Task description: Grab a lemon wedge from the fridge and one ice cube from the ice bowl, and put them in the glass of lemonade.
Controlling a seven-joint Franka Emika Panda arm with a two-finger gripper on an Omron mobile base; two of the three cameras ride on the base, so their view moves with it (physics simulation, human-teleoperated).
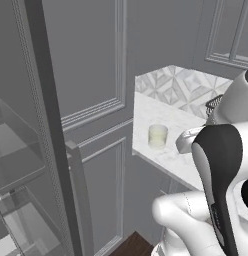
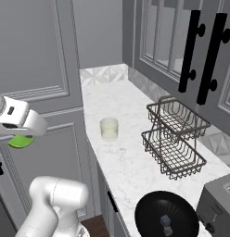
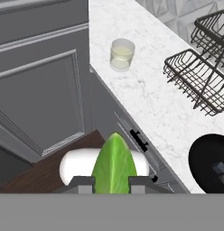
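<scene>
Hand view shows the pincer (image 3: pixel 112 180) pinching the wedge (image 3: pixel 114 164), its pointed end sticking forward between the tips so it can be dropped cleanly. It is held out over the floor, short of the worktop (image 3: pixel 150 97), aimed toward the glass (image 3: pixel 121 54), which stands near the worktop's edge, within easy reach. The black ice bowl (image 3: pixel 211 164) waits further along, beside the wire rack (image 3: pixel 199 81), probably for the next pick.
</scene>
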